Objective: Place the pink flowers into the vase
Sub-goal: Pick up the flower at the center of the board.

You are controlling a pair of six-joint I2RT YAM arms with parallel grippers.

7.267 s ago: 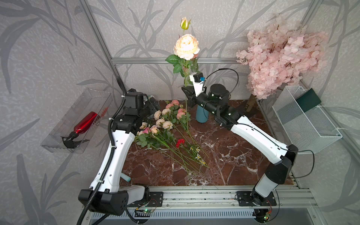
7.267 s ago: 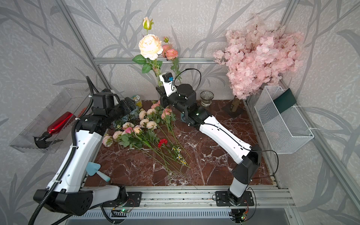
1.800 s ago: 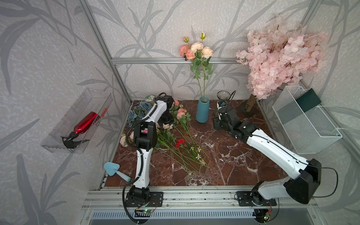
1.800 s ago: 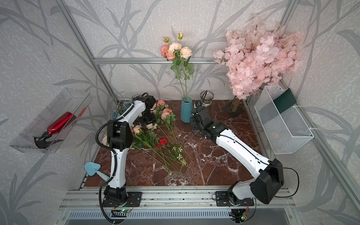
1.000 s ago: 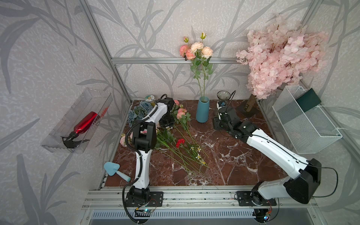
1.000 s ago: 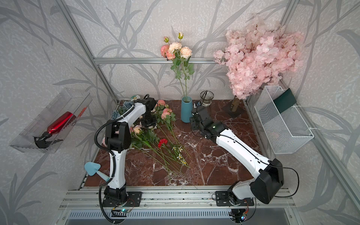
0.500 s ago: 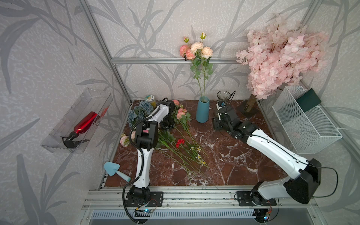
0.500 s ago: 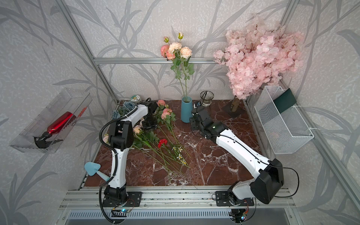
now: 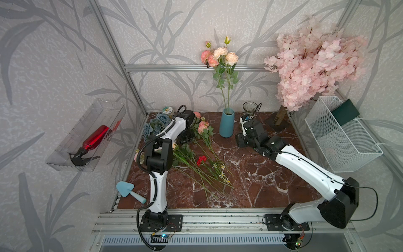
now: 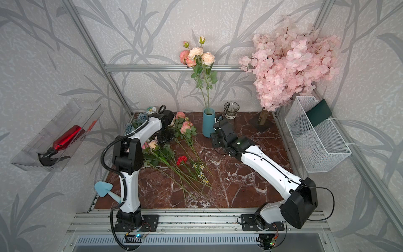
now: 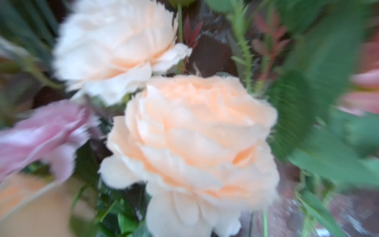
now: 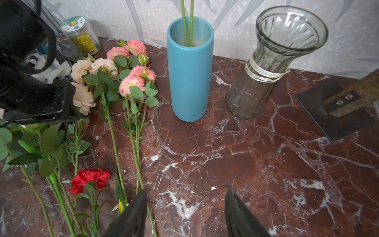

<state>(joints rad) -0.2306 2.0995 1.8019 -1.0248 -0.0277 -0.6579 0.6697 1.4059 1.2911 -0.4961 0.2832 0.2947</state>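
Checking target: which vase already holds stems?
The tall blue cylindrical vase; two green stems stand in it. The ribbed clear glass vase beside it is empty.

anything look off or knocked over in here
Mostly tidy. The light-blue trowel lies at the marble table's left front corner, its blade apparently overhanging the edge. The blue vase and glass vase stand upright; nothing is spilled.

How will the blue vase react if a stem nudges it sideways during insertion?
Probably tippy: the blue vase is tall and narrow, and the pink spray already in it carries its heads far above the rim. It may also slide, since the marble tabletop looks polished.
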